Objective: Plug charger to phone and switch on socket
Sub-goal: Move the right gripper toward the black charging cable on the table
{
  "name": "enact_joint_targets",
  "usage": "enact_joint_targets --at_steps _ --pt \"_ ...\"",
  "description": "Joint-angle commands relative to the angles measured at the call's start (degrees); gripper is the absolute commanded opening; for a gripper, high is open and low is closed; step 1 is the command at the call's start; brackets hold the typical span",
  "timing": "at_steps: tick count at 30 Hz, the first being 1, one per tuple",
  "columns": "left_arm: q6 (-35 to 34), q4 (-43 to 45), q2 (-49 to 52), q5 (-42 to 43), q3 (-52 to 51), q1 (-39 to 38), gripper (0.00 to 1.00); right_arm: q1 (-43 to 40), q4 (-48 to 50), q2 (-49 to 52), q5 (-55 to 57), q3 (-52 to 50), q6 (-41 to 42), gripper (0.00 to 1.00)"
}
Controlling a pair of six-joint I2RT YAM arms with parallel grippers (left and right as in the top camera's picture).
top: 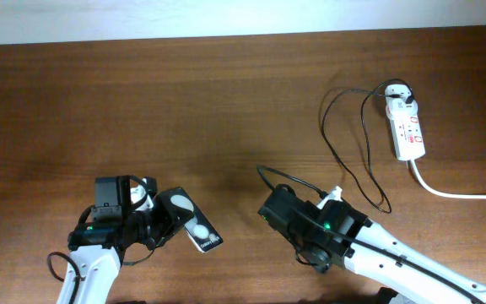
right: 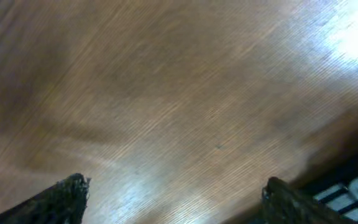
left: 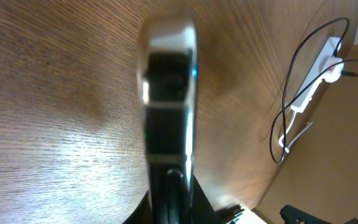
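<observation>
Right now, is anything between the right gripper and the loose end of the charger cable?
Nothing visible. The charger's loose end lies at the socket, well away from the open right gripper. The phone, held in the left gripper, sits off to the side.

Overhead top-down; both wrists close on table (right: 166, 93).

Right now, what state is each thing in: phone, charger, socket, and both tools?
phone: held by left tool, no cable in it.
charger: adapter in socket, other end not in phone.
socket: switch position too small to tell.
left tool: shut on phone.
right tool: open, empty.
</observation>
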Motion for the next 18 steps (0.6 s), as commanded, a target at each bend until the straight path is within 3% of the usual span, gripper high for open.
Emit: enact_joint_targets --at_steps 1,18 --pt "2.19 -1.31 -0.04 0.70 0.31 0.24 0.00 0.24 -0.98 -0.74 1.70 0.33 -0.24 1.00" --pt "2.16 -4.57 -0.04 9.79 0.31 0.24 0.00 0.28 -1.05 -0.74 1.64 0.33 -0.24 0.99"
